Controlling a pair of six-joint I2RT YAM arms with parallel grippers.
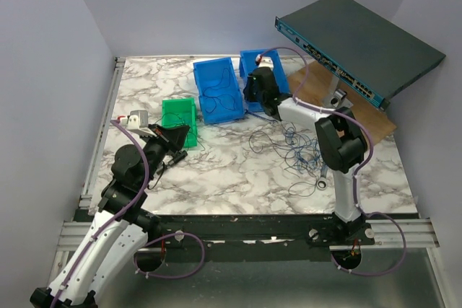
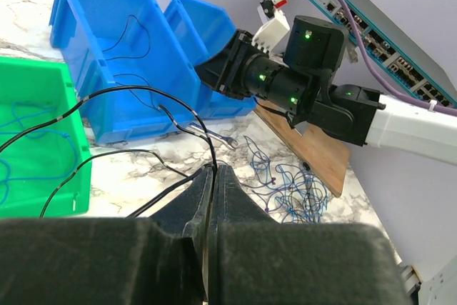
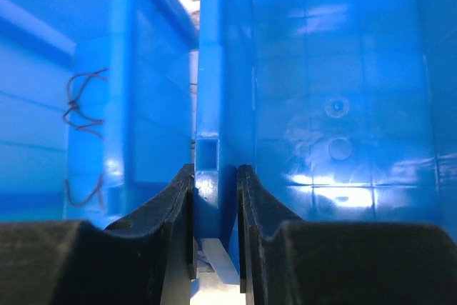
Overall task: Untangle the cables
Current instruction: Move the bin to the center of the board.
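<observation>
The left gripper (image 2: 212,173) is clenched on a dark cable (image 2: 143,88). Its two fingers are pressed together and the thin wire goes in between them at the tips. From there the dark cable rises in a wide loop toward the left, and in the left wrist view it passes in front of the green bin (image 2: 36,69). This gripper is at the left side of the table (image 1: 216,171), just near of the green bin.

The right gripper (image 3: 215,173) is far from its base and reaches between two blue bins. Its fingers (image 3: 182,198) stand one on each side of the left wall of the small blue bin (image 3: 321,69) and sit tight against it, so it grasps this wall. The large blue bin (image 1: 209,66) is just beside it on the left.

Most of the cables (image 1: 296,148) lie in a loose tangle on the table, right of the middle. They are close to the right arm and just near of the wooden board (image 1: 317,88). They are blue and dark grey, curly, and cross each other many times. A blue wire (image 2: 28,133) lies inside the green bin, and some thin dark wires (image 2: 132,33) lie inside the large blue bin.

A silver wrench (image 2: 214,136) lies flat on the table, just near of the large blue bin, between it and the tangle. A network switch (image 1: 361,41) is at the far right, tilted, and its lower edge is over the wooden board.
</observation>
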